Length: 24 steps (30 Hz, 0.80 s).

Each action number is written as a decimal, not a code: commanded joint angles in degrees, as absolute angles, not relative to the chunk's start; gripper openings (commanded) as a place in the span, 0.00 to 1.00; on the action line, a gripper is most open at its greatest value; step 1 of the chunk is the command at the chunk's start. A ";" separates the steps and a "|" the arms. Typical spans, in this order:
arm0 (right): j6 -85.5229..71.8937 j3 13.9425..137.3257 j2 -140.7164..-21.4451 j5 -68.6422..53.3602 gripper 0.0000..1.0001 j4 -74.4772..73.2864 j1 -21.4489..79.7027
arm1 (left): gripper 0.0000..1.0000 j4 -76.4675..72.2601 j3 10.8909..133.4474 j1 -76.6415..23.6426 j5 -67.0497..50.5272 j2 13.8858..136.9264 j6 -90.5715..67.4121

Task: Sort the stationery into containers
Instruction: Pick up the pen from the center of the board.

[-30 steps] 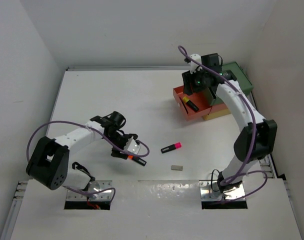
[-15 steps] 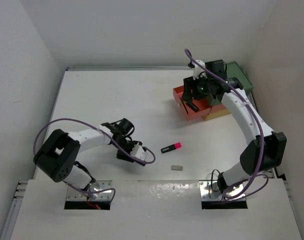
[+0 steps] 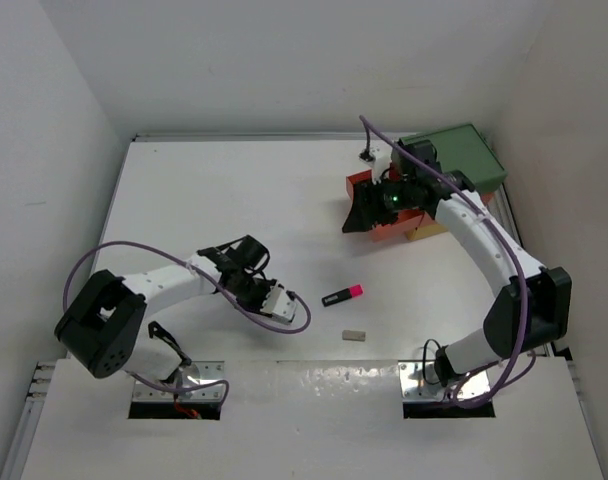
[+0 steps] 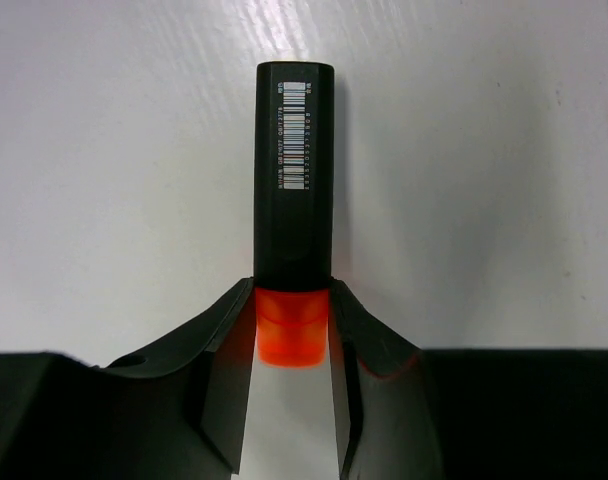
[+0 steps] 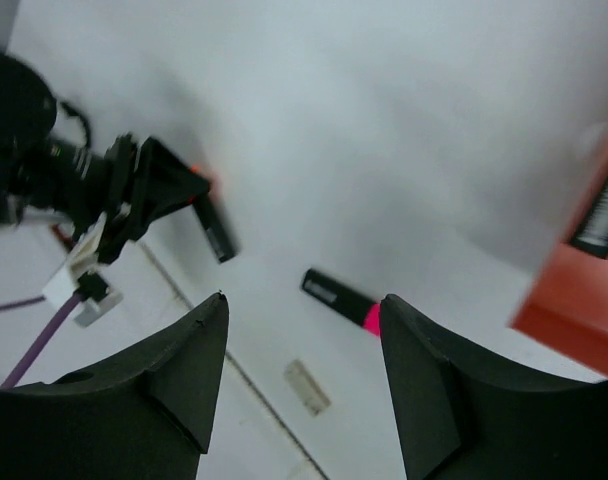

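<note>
The short black highlighter with the orange cap (image 4: 294, 180) lies flat on the white table top (image 3: 234, 200), and the left gripper (image 4: 293, 296) has it by the cap end. Both black fingers (image 4: 224, 340) press against the sides of that orange cap, so the claw is clenched on it. The black barrel, barcode label up, sticks straight out beyond the fingertips and rests on the table (only the cap sits inside the jaws).

From above, this pair is at the near left of the table. A second black highlighter with a pink cap (image 3: 342, 295) lies a little to the right, apart from the claw. A small grey eraser block (image 3: 354, 335) lies just nearer than that.

Over at the far right, the right gripper (image 5: 302, 305) hangs above the table beside the pulled-out coral-red box drawer (image 3: 389, 228). Its fingers are spread wide with nothing between them. A black highlighter barrel (image 5: 604, 215) shows inside that red drawer. The green box drawer (image 3: 459, 155) sits on top of the stack, and an edge of the yellow drawer (image 3: 429, 228) peeks out underneath.
</note>
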<state>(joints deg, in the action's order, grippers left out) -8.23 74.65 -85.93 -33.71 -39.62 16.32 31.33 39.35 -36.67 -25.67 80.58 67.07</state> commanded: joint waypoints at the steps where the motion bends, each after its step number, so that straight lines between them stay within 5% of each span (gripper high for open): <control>1: -7.13 72.61 -85.07 -43.05 0.61 -40.95 18.98 | 0.17 34.26 45.94 -36.48 -27.40 76.91 64.87; 10: -3.51 75.05 -91.31 -54.48 0.56 -49.65 25.57 | 0.08 39.82 60.97 -36.91 -41.57 75.41 56.61; 21: -11.77 77.96 -95.88 -62.14 0.58 -46.50 27.24 | 0.07 37.80 67.68 -40.07 -40.35 77.52 51.42; 24: -12.30 78.22 -96.94 -62.05 0.51 -46.14 27.68 | 0.07 37.36 68.29 -40.25 -39.81 77.61 51.15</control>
